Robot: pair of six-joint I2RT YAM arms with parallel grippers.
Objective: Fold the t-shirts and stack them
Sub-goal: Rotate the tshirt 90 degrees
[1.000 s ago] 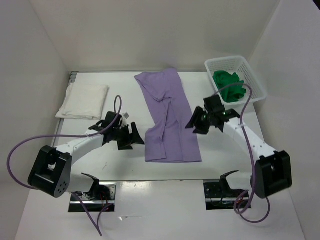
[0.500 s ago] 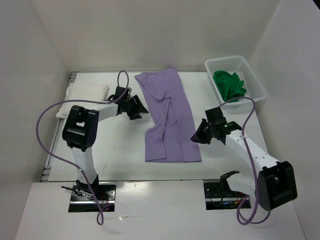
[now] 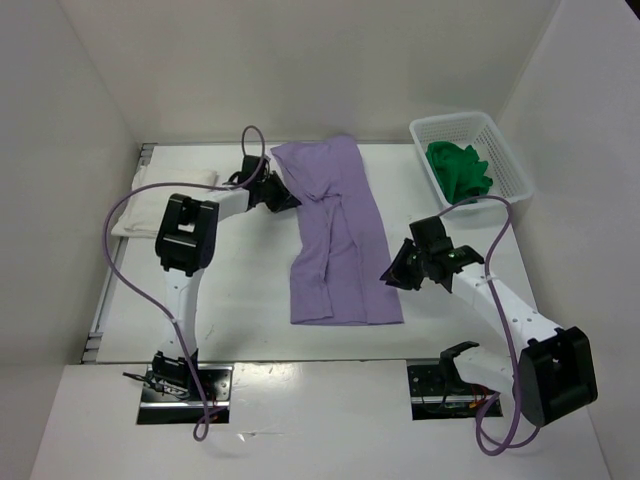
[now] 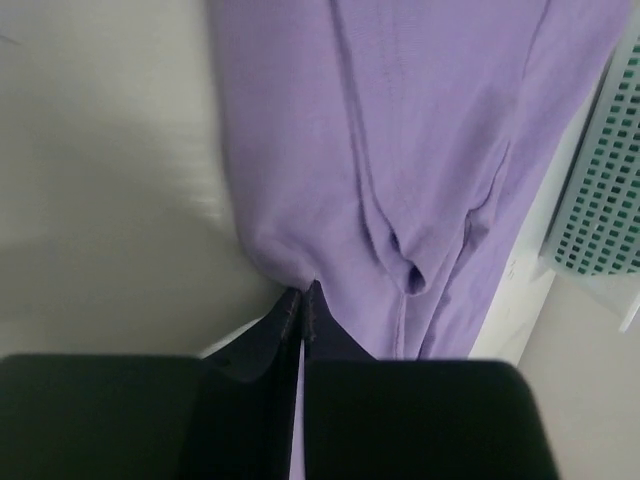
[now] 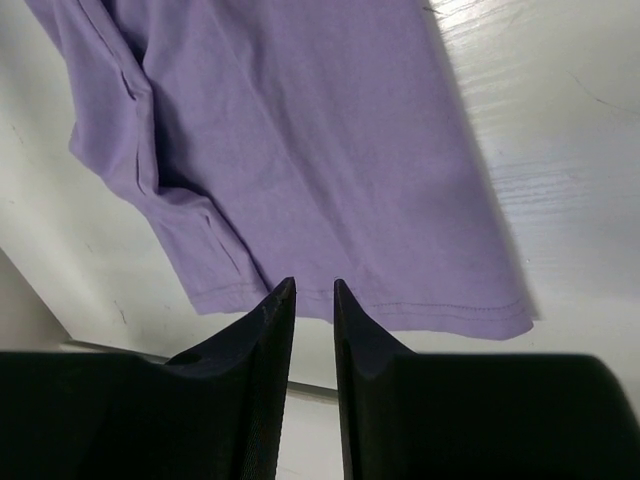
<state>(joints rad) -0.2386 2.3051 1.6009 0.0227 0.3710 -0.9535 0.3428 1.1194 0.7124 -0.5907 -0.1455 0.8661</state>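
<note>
While the lavender shirt [image 3: 335, 240] lay spread lengthwise down the middle of the table [image 3: 230, 290], partly folded into a long band with creases running along it, both arms were reaching toward it from opposite sides. The left gripper [image 3: 285, 198] sat at the shirt's left edge, toward its far end. In the left wrist view its 2 fingers [image 4: 285, 330] were pressed together with almost no gap, their tips touching a bunched fold at the rim of the lavender shirt [image 4: 400, 150]. Whether any cloth was caught between them could not be told.

The right gripper [image 3: 392, 275] stood at the shirt's right edge, toward its near end. In the right wrist view its fingers [image 5: 265, 330] were parted by a narrow slot that held nothing, and they pointed at the stitched hem of the lavender shirt [image 5: 300, 130]; whether they touched the cloth was unclear.

The white shirt [image 3: 150, 195] lay folded flat, well to the left of the lavender shirt's far end, partly hidden behind the left arm. The green shirt [image 3: 458, 170] was crumpled inside the white lattice basket [image 3: 470, 120], which stood to the right of the lavender shirt's far end. A corner of that basket [image 4: 600, 200] showed just beyond the lavender cloth in the left wrist view.
</note>
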